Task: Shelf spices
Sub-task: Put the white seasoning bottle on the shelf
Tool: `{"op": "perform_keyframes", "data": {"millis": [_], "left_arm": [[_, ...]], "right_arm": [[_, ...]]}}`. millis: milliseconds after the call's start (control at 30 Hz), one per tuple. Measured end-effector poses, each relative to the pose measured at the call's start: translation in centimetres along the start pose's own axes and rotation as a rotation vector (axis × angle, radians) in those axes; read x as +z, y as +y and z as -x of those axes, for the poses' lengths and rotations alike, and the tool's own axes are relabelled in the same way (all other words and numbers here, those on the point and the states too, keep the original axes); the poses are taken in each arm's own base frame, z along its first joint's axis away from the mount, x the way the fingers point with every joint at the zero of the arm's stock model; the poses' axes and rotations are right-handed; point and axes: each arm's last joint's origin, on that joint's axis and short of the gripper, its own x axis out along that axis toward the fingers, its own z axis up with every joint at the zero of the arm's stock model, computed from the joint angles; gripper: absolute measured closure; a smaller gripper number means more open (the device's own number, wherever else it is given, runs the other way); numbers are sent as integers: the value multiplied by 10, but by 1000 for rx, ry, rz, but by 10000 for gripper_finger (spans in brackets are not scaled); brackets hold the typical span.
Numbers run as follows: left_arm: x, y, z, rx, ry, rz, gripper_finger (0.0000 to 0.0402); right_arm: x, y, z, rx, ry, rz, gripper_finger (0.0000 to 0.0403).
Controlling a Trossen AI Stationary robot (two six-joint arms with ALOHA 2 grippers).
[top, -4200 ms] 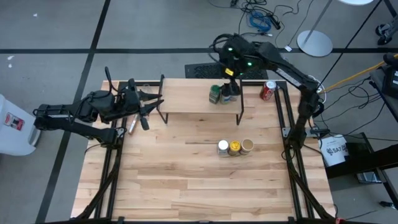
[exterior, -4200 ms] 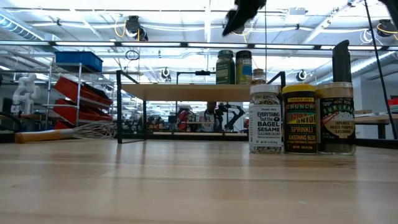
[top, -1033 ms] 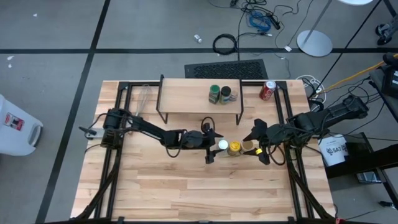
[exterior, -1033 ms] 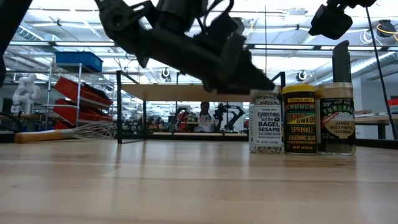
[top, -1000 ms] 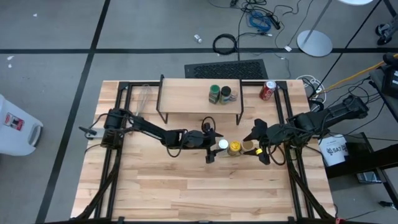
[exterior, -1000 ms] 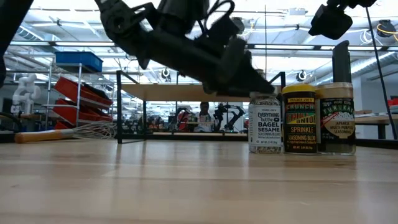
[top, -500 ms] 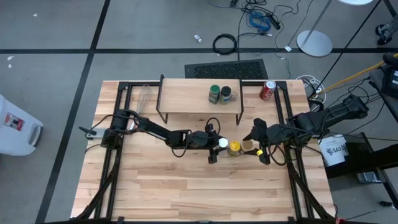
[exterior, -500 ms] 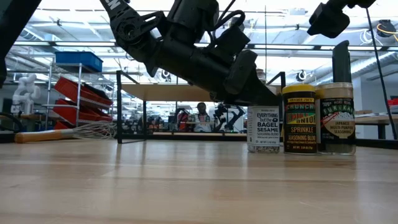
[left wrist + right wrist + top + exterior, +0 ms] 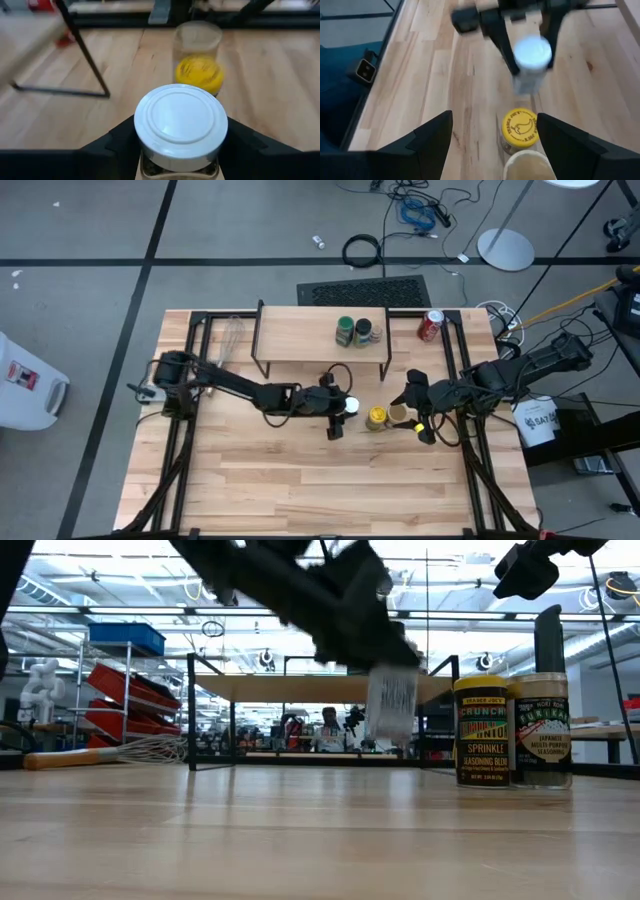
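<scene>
My left gripper point(image 9: 343, 410) clamps the white-lidded jar point(image 9: 180, 120), lifted clear of the tabletop point(image 9: 280, 480) in front of the shelf point(image 9: 310, 335). The yellow-lidded jar point(image 9: 377, 417) and tan-lidded jar point(image 9: 398, 413) stand beside it. My right gripper point(image 9: 418, 415) hovers there, fingers spread wide, empty

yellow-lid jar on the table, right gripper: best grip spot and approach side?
Grip the yellow-lid jar on its round body just below the lid; it stands upright. The tan-lid jar sits close against it on the right arm's side, blocking a level approach. Probably best for the open right gripper to come from above, fingers on the two free sides. The left gripper already holds the white-lid jar.
</scene>
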Motion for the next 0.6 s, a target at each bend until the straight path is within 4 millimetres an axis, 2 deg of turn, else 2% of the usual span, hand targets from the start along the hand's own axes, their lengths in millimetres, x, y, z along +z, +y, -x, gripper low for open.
{"op": "perform_keyframes", "data": {"millis": [367, 600], "left_arm": [[68, 9, 93, -21, -136, -36, 195], [88, 38, 137, 65, -170, -108, 194]], "right_arm": [[0, -1, 0, -25, -7, 32, 127], [3, 0, 0, -17, -41, 54, 127]]}}
